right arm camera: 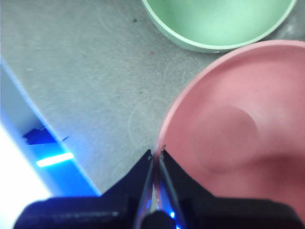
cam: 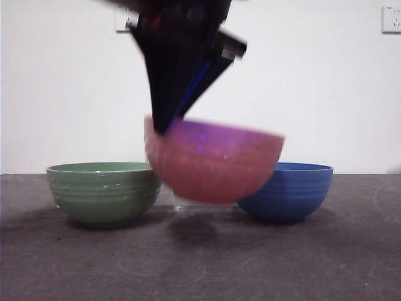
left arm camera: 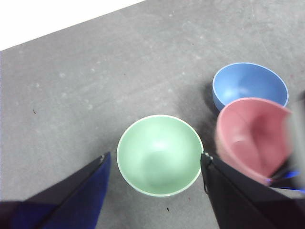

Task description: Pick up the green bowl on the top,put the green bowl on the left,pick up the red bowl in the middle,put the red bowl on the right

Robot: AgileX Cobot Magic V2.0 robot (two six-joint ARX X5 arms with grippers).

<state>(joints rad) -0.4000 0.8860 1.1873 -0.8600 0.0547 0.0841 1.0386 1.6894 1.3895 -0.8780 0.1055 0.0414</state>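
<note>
Front view layout: green bowl [cam: 103, 193] sits on the surface [cam: 200, 263] at 9 o'clock. Blue bowl [cam: 291, 191] sits on the surface at 3 o'clock, further back. Red bowl [cam: 213, 161] is at centre, off the surface, tilted, in front of the blue bowl and just beside the green bowl. Right gripper [right arm camera: 156, 155] is clamped on the red bowl's rim at 10 o'clock.

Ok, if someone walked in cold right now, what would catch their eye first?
Probably the red bowl, hanging tilted in the air between the other two, pinched at its rim by the right gripper, which comes down dark from the top of the front view. Next, the green bowl sitting upright on the table on one side, with the left gripper open above it, and the blue bowl on the other.
</note>
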